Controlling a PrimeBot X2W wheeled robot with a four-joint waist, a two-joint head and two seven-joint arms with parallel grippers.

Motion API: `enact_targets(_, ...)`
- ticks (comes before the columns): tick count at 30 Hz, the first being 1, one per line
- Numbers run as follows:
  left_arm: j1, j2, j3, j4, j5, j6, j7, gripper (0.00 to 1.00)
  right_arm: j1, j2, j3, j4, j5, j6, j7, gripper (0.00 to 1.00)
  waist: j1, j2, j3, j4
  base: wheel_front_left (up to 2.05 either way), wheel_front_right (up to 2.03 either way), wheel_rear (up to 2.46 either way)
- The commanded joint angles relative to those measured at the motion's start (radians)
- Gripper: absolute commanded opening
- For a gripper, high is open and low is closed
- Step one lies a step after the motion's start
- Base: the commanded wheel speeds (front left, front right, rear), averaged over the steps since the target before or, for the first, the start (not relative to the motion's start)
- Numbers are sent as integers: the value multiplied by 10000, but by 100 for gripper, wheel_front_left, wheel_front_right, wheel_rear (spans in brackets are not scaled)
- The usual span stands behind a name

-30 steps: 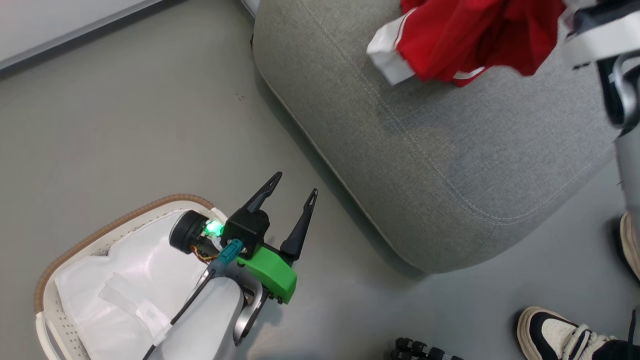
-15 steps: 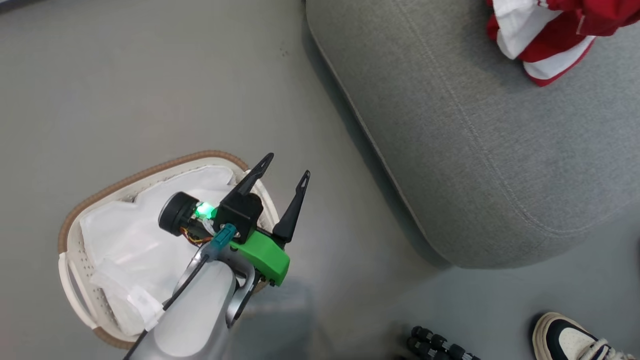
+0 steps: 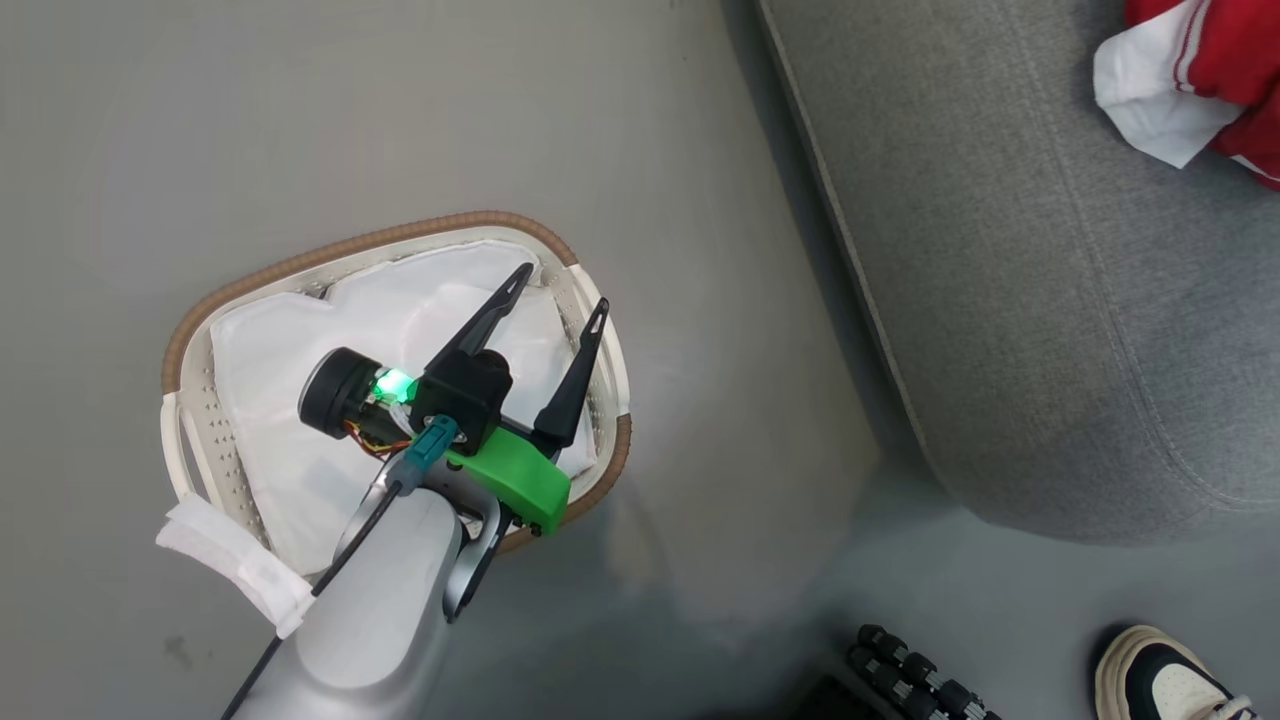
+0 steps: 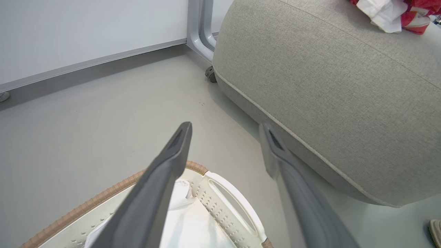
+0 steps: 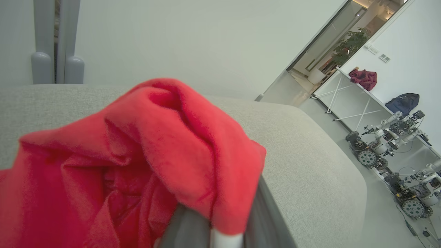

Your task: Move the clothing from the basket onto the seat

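The grey seat [image 3: 1050, 300] took up the right of the head view, with the red clothing [image 3: 1240, 55] lying on top of it at the upper right corner. On the floor beside the seat stood the basket [image 3: 400, 232] with its white liner [image 3: 290, 400]. The left gripper [image 3: 564, 286] hovered above the basket, fingers spread wide, holding nothing. The right gripper [image 5: 223, 224] sat under the clothing, its fingers [image 5: 267, 220] close together about a fold; whether they pinched it I could not tell.
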Motion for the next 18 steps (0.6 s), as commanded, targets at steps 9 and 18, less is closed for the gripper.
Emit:
enact_targets(9,143,86,523,156,58,-24,-3,100,1674,713,-821,-608,163,-14,-19,100,-2,-1,-268,34,0,0,0)
enact_targets(18,807,-169,1162,393,-54,-26,-3,100,3900,1218,-566,-1417,1158,-14,-19,100,-2,-1,-1486,154,0,0,0)
